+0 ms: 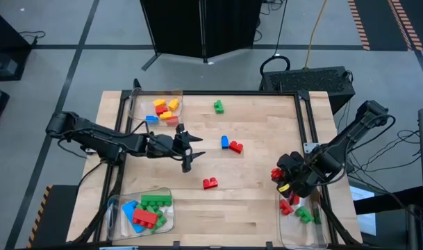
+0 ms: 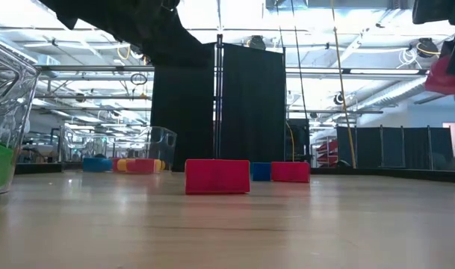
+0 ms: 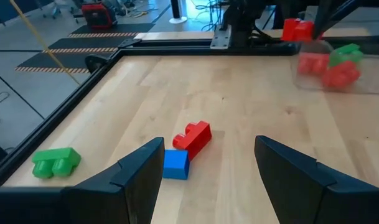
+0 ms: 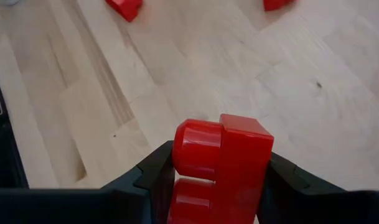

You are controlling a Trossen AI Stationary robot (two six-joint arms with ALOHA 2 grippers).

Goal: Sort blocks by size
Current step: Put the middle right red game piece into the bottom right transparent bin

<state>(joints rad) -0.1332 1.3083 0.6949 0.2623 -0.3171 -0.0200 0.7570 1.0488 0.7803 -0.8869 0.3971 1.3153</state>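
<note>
Jaws of your right gripper (image 4: 217, 186) clamp a red block (image 4: 221, 163) just beyond the bench's near-right tray (image 1: 286, 229); centre over it before releasing. Your left gripper (image 3: 208, 168) hovers open, empty, mid-bench.

My table (image 1: 260, 201) is pale wood with a dark frame. On it lie a green block (image 1: 218, 106), a blue block (image 1: 225, 142) touching a red block (image 1: 236, 147), another red one (image 1: 210, 183), and three clear trays (image 1: 136, 104) holding blocks.
</note>
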